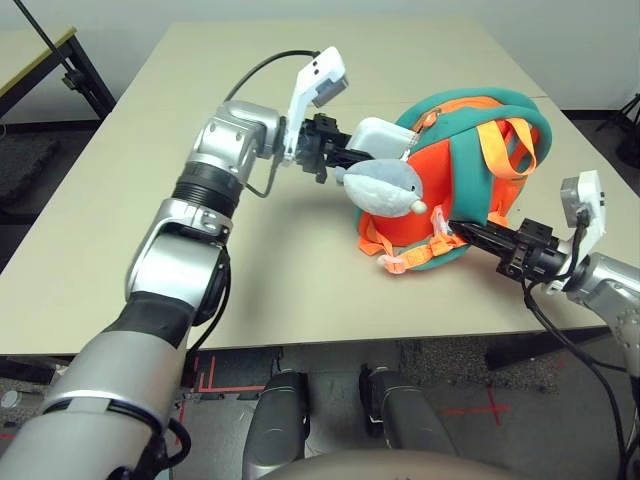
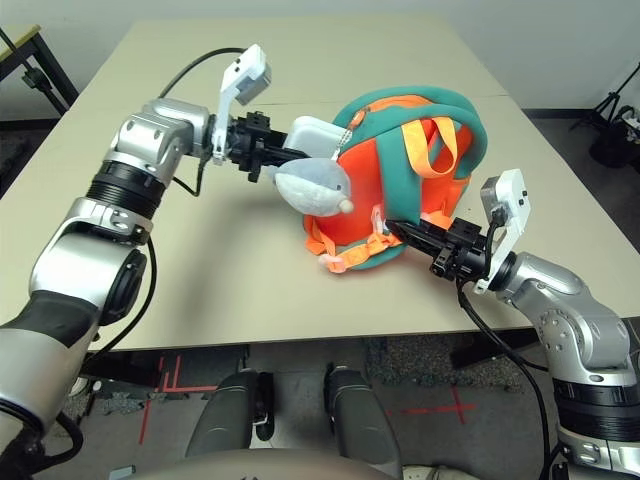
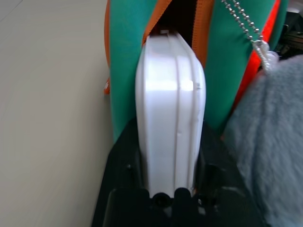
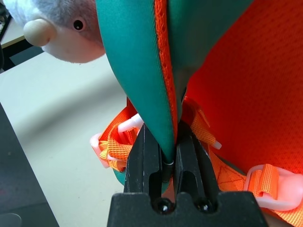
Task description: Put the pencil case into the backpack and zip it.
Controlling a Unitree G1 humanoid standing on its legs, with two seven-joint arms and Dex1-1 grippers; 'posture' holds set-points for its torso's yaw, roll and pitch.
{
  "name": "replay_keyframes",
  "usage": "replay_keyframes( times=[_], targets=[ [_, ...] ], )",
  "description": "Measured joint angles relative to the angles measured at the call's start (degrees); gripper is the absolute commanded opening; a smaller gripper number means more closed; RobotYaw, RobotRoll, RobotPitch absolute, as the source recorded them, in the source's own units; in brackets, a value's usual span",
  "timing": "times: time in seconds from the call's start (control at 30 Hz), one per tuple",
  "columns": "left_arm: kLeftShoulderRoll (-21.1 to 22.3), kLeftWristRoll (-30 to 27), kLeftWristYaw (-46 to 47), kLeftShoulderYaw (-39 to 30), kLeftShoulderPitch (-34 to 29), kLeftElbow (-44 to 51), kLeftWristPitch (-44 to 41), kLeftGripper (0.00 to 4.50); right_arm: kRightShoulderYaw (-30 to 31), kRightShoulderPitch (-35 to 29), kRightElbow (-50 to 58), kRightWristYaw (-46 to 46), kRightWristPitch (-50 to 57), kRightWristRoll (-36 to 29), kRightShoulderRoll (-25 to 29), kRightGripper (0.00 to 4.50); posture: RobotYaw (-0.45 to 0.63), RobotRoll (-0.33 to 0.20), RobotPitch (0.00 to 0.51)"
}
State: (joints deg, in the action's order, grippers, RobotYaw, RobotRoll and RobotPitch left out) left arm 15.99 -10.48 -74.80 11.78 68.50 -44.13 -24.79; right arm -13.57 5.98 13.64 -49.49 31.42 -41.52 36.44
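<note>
Left eye view: the backpack [image 1: 455, 180] sits on the beige counter [image 1: 150, 200], right of centre, teal rim up and orange panel facing the near edge, its plush shark [image 1: 385, 187] hanging at its left side. The left end effector [image 1: 352, 155] reaches in from the left and grips the white pencil case [image 1: 383, 137], whose far end is pushed against the backpack's upper left edge, just above the shark. The right end effector [image 1: 462, 232] comes in from the near right and meets the backpack's lower right corner, beside the orange straps [image 1: 400, 255].

Right eye view: the same layout shows; orange carry loops [image 2: 428, 140] drape over the backpack's top.

Left wrist view: the two black fingers [image 3: 120, 165] are clamped on either flat side of the pencil case, which stands on edge. Its leading end sits in a dark gap between orange zipper tapes and teal fabric. A bead chain [image 3: 241, 21] runs to the grey plush.

Right wrist view: the right fingers [image 4: 142, 158] are pinched tight on a teal shoulder strap edged with orange trim; white buckles [image 4: 279, 189] lie beside them.
</note>
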Motion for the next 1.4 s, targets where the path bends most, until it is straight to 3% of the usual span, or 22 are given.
replay_keyframes(
  times=[0.13, 0.17, 0.63, 0.77, 1.03, 1.4],
  targets=[
    [0.12, -0.05, 0.27, -0.26, -0.23, 0.09, -0.73, 4.28, 0.26, -0.03, -0.01, 0.04, -0.14, 0.19, -0.12, 0.01, 0.04, 0.0, 0.101],
    [0.42, -0.1, 0.22, -0.49, -0.23, 0.13, -1.02, 4.5, 0.3, -0.02, -0.02, 0.03, -0.22, 0.21, -0.12, 0.01, 0.04, 0.0, 0.101],
    [8.04, -2.62, 1.08, -6.34, -0.76, 8.62, -7.52, 4.5, 1.38, 1.84, -1.43, -0.86, -0.82, 1.58, -0.1, 0.01, 0.07, 0.0, 0.101],
    [8.18, -3.67, 1.94, -6.81, -3.12, 11.49, -9.65, 3.2, 1.54, 2.01, -1.73, -1.07, -0.84, 1.66, -0.07, 0.01, 0.07, 0.0, 0.105],
    [6.64, -5.7, 2.87, -6.8, -5.05, 15.04, -12.0, 0.04, 1.52, 2.11, -1.92, -1.31, -0.89, 1.95, -0.01, 0.01, 0.05, 0.0, 0.106],
    [3.08, -6.16, 3.82, -6.28, -5.34, 14.19, -11.6, 0.0, 1.34, 1.02, -0.55, -0.59, -0.86, 1.89, 0.03, 0.01, 0.03, 0.0, 0.106]
  ],
)
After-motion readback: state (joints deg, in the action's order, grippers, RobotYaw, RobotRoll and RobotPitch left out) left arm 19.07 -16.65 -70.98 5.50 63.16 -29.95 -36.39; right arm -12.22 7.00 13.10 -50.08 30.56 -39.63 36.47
